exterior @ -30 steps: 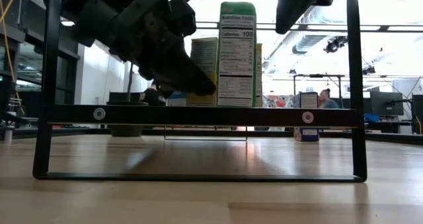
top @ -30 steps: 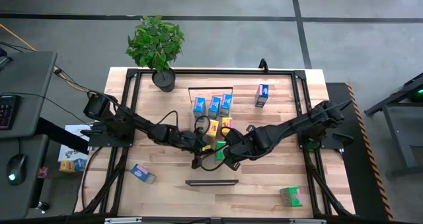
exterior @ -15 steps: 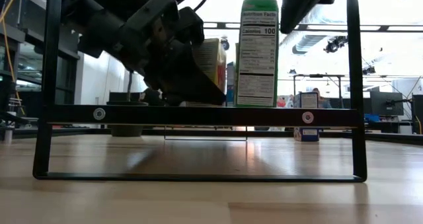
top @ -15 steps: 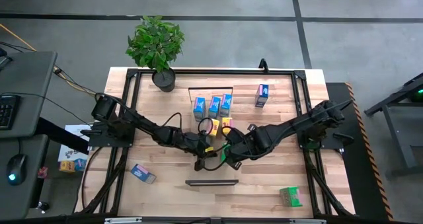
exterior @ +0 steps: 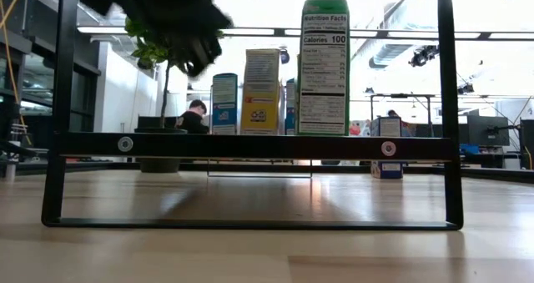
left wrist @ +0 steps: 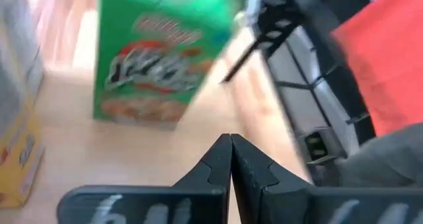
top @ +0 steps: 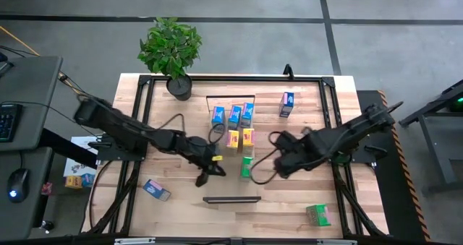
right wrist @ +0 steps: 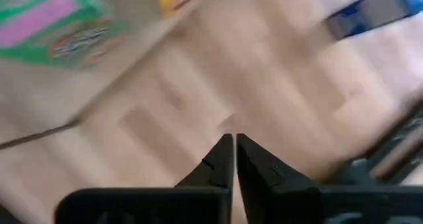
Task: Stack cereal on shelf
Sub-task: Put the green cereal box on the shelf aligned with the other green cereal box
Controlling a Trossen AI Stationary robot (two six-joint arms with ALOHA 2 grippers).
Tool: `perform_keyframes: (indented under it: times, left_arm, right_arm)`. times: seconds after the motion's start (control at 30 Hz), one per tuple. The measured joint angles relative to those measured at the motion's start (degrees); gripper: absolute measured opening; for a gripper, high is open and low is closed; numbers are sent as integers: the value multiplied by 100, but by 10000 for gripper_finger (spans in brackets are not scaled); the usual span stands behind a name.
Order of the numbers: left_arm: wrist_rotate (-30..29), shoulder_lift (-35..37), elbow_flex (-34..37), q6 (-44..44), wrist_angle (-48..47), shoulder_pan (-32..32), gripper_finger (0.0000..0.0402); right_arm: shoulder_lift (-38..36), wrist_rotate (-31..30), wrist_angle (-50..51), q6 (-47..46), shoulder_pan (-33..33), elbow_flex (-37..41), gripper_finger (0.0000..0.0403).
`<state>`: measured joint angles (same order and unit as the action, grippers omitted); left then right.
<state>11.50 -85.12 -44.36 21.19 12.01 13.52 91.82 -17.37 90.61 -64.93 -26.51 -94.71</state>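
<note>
A green cereal box (top: 247,167) stands upright on its bottom on the shelf (exterior: 250,145); it also shows in the low view (exterior: 324,66). My left gripper (top: 205,177) is shut and empty to the box's left, facing it (left wrist: 158,59). My right gripper (top: 275,165) is shut and empty to the box's right. Two yellow boxes (top: 240,137) and three blue boxes (top: 233,115) stand farther back. The shelf's front end shows as a dark bar (top: 231,199) near the front.
A blue box (top: 287,104) stands at the far right, another blue box (top: 155,190) lies at the near left, and a green box (top: 318,215) lies at the near right. A potted plant (top: 173,53) stands at the far left corner. A black frame runs round the table's edges.
Both grippers have drawn away from the green box: the right one toward the table's right edge, the left one up and a little toward the left edge. The green box has shifted slightly toward the right and now stands alone, upright.
</note>
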Motion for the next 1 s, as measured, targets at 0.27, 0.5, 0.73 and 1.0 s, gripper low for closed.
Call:
perform_keyframes:
  times: [0.27,0.5,0.73,1.0]
  left_arm:
    - [-882,1709,0,-83,-609,70,0]
    - [-1544,2411,0,-88,-731,70,0]
    - [-1678,2482,0,-89,-800,70,0]
    - [-1727,2482,0,-87,-787,70,0]
  right_arm:
    - [-1377,1523,-353,-3036,-1075,1290,140]
    - [-1972,2206,-2323,-5425,-2396,2178,299]
    - [-1326,2608,-2939,-6526,-3156,2327,343]
    - [-459,2552,-2914,-6577,-3006,2325,344]
